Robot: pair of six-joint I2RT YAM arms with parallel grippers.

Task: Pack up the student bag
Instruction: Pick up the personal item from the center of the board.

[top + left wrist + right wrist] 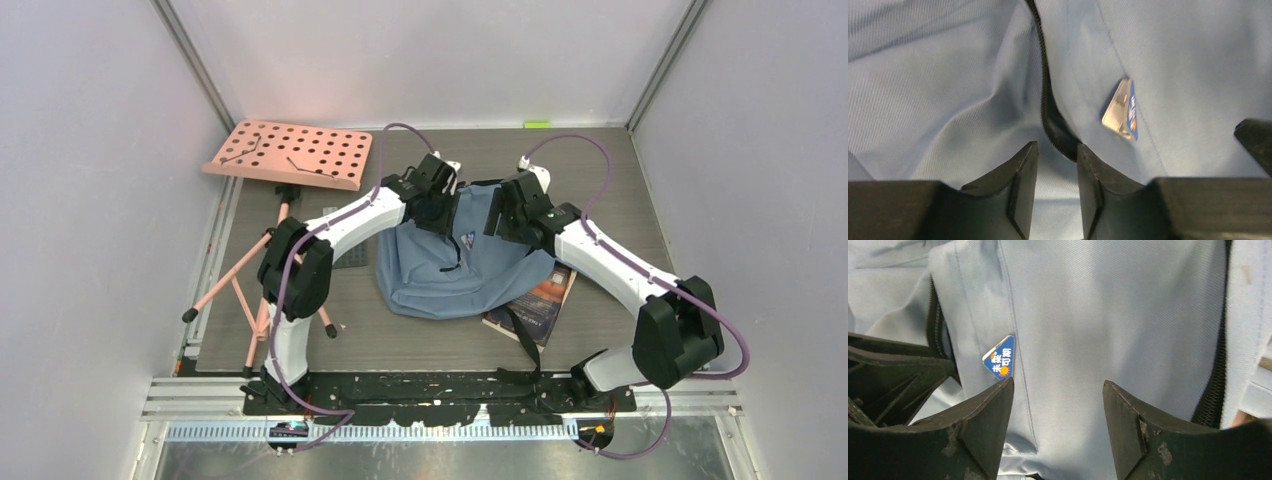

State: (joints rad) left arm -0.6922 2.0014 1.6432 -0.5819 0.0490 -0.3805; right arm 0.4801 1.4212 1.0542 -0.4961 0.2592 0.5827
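The student bag (440, 275), blue-grey fabric with black zippers, lies flat in the middle of the table. Both grippers are over its far end. My left gripper (1058, 150) has its jaws a narrow gap apart over the fabric, and a black zipper (1047, 95) runs down to the tip of its right finger. My right gripper (1058, 387) stands open and wide, its fingers either side of a flat panel of the bag near a small blue label (1000, 357). In the top view the left gripper (440, 200) and the right gripper (508, 208) sit close together.
A book (542, 300) with a dark cover pokes out from under the bag's right side. A pink perforated music stand (290, 155) on tripod legs stands at the back left. A black strap (525, 345) trails toward the near edge. Grey walls close in on both sides.
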